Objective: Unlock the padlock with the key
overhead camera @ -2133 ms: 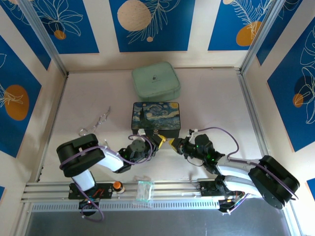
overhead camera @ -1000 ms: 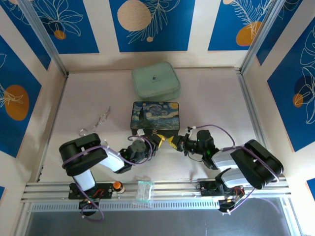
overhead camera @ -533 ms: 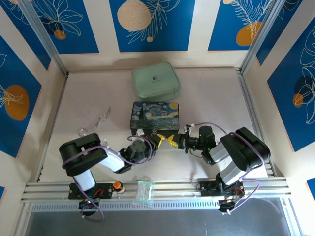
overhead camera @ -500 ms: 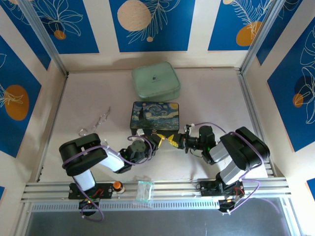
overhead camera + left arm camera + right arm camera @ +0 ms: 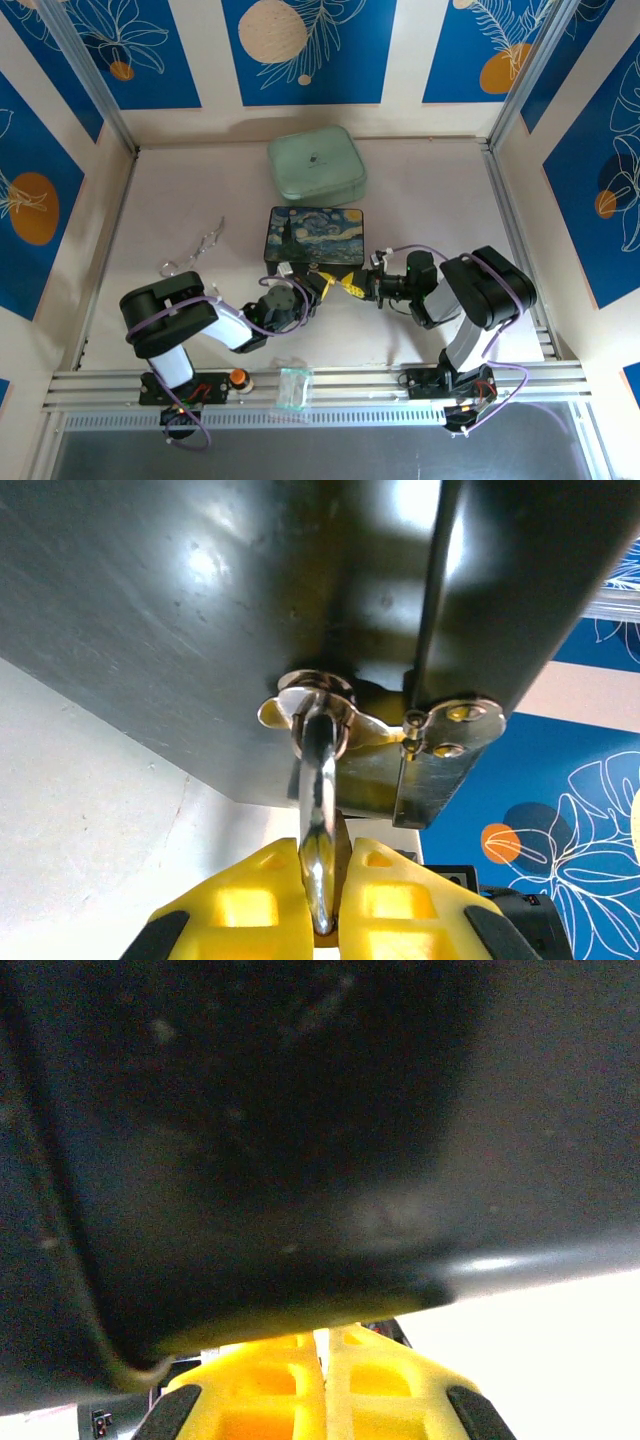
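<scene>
The padlock [image 5: 320, 830] hangs by its silvery shackle from the latch [image 5: 440, 742] on the front of the starry-night box [image 5: 315, 235]. My left gripper [image 5: 335, 890] is shut on the padlock, whose shackle is pinched between the yellow fingers. From above, the left gripper [image 5: 324, 284] and the right gripper [image 5: 351, 284] meet tip to tip at the box's front edge. In the right wrist view the right gripper [image 5: 322, 1352] is pressed nearly shut, a thin slit between its fingers, under the dark box [image 5: 250, 1140]. The key is hidden at the fingertips.
A mint-green case [image 5: 316, 163] lies behind the box. A silvery looped wire piece [image 5: 200, 245] rests at the left. A small clear bag [image 5: 293, 387] and an orange knob [image 5: 238, 377] sit on the front rail. Blue-patterned walls enclose the table.
The right arm has folded, its elbow swinging in from the far right, and its gripper has turned in place at the left gripper's tips. The left arm and the box have stayed put.
</scene>
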